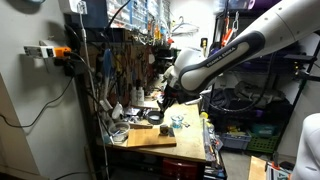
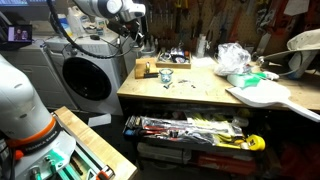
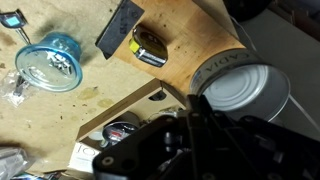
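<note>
Low in the wrist view, filling the bottom middle of the frame: dark, blurred gripper (image 3: 190, 150). Jaws nearly shut, any hold on an object impossible to tell. Just beside it, at right centre: silver tin can (image 3: 245, 95), round end turned toward the camera, in the air well above a pale wooden board (image 3: 190, 40). Contact between can and gripper hidden by the gripper's own body. Further up the board, upper middle: small yellow-and-black object (image 3: 150, 47), next to a dark flat piece (image 3: 120, 28) overhanging the board's edge. Upper left, on the stained benchtop (image 3: 60, 110): round blue glass dish (image 3: 50, 62), well apart from the can. Lower left, close beside the gripper: small round tin (image 3: 122, 130) with a printed label, partly hidden.

Seen in an exterior view: arm (image 1: 230, 50) reaching down from the upper right, wrist well above the board at frame centre, hanging tools (image 1: 130, 50) crowded behind at upper middle. Seen in an exterior view from farther off: benchtop across the middle, arm at upper left above it, white plastic bag (image 2: 232, 57) at upper right, open drawer (image 2: 190, 130) packed with tools at lower centre, front-loading machine (image 2: 85, 75) at left.
</note>
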Available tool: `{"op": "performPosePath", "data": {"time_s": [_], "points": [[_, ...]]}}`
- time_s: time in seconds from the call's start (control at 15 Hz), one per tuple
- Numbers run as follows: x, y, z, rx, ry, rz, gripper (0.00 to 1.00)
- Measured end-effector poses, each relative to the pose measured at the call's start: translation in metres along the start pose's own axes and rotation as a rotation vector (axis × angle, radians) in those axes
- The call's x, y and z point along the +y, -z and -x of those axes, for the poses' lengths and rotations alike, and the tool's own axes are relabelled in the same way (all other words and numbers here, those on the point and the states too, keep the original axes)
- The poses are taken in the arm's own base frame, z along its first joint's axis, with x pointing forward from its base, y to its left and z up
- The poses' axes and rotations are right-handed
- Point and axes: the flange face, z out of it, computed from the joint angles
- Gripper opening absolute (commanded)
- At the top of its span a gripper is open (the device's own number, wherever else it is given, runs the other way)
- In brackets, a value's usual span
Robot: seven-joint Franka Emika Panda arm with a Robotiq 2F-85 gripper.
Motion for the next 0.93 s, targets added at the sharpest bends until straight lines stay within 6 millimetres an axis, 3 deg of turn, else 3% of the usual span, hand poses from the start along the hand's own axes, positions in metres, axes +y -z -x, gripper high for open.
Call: {"op": "performPosePath", "data": {"time_s": [0.53,0.73,0.93], "points": [[-0.008,-0.004,-0.009,0.004,0.041,-0.002,0.01],[-0.015,-0.022,-0.019,-0.014,0.112,-0.004,0.01],[-0.019,-0.052,-0.029,-0.032,0.164,-0.005,0.01]]}}
